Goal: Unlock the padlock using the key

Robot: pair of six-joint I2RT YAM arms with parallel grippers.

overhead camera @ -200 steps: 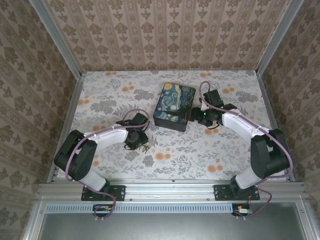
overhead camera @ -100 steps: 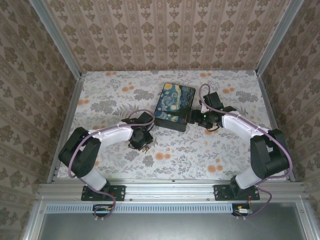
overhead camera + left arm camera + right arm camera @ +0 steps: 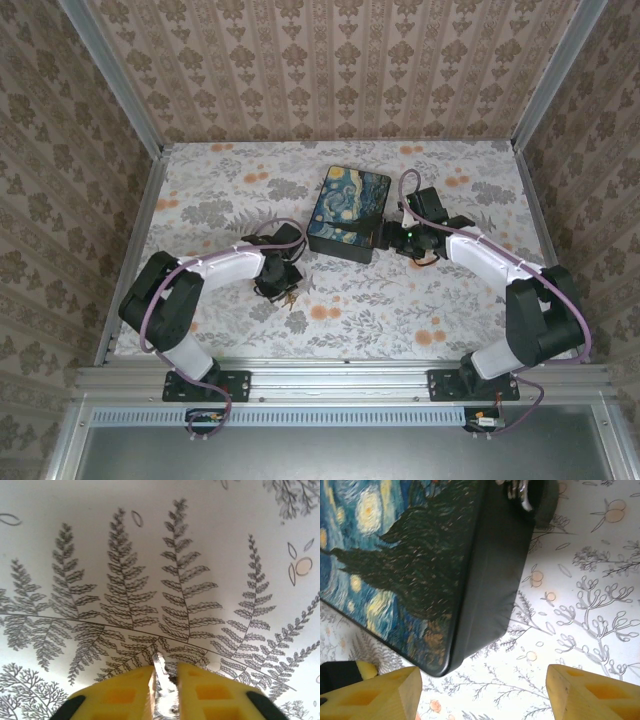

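Pinching the key (image 3: 159, 669) is the step in hand. The left gripper (image 3: 163, 680) has its yellow fingers (image 3: 120, 696) pressed together on a thin metal blade, judged to be the key, close above the fern-printed tablecloth (image 3: 150, 555). Only a short tip shows beyond the pads. Its long axis runs along the fingers. The tip points away from the wrist and leans slightly left in the left wrist view.

To do this step well, confirm that the blade sits square between the pads and cannot swivel. Lift straight up and slowly, so the grip does not slip. Keep track of the blade axis, since it must line up with the keyway.

In the top view a small brass-coloured lump, taken to be the key (image 3: 291, 299), shows at the fingertips of the left gripper, on its near side and left of the box (image 3: 348, 210). It is too small to tell which way it faces. The right gripper (image 3: 482, 694) stands spread wide, holding nothing, at the black side of the box.
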